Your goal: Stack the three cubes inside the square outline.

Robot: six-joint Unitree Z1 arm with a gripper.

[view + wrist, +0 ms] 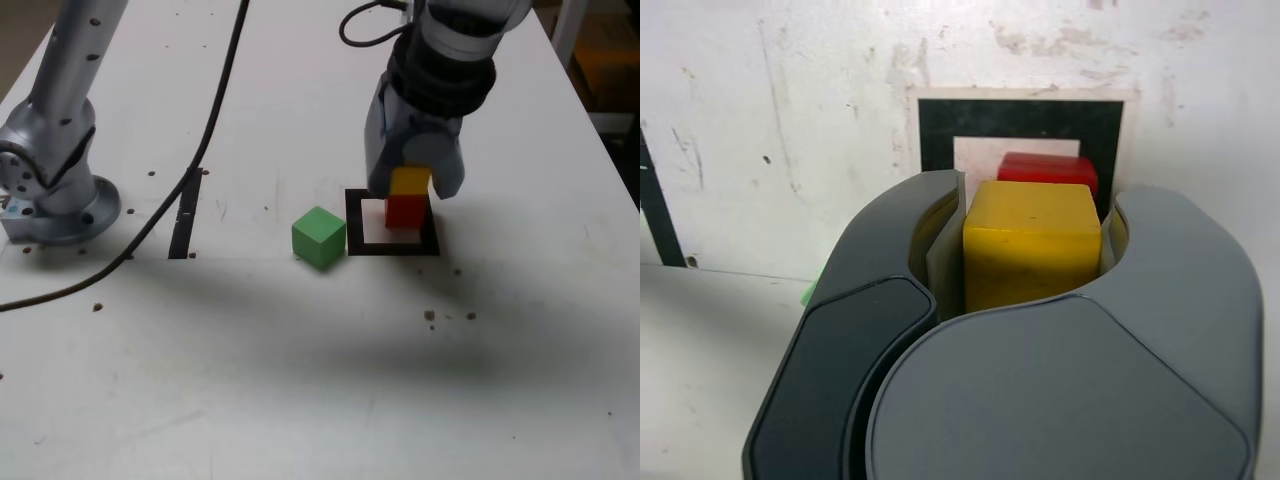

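My gripper (410, 180) is shut on the yellow cube (410, 181) (1032, 240), with one jaw on each side of it. The yellow cube sits right on top of, or just above, the red cube (404, 211) (1050, 170); I cannot tell whether they touch. The red cube stands inside the square outline (358, 222) (940, 130), toward its right side in the exterior view. Outside the outline, just to its left in the exterior view, the green cube (319, 237) rests on the table. In the wrist view only a green sliver (808, 293) shows beside the jaw.
The arm's silver base (55, 190) stands at the exterior view's left, with a black cable (215, 120) running across the white table. A narrow black strip (187, 215) lies on the table left of the green cube. Small dark specks dot the surface.
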